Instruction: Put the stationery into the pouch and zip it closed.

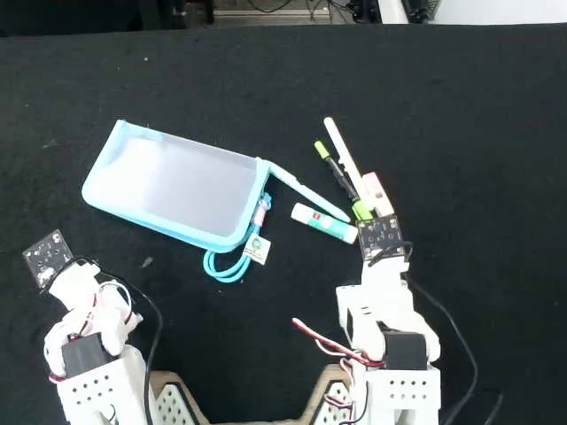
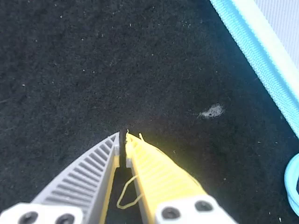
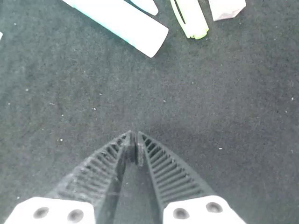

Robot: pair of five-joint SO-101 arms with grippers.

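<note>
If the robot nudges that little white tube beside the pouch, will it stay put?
Probably not: the tube looks round and lies on its side, so it may roll. Small and rigid-looking, it is likely light. The fuzzy black table may slow it.

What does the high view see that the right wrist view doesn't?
High view extras: the blue pouch, its looped cord and the long white pen. Right wrist view extras: the right gripper close up, black tips pressed together over the dark cloth. Both share the white glue stick, the green marker and the pink eraser.
</note>
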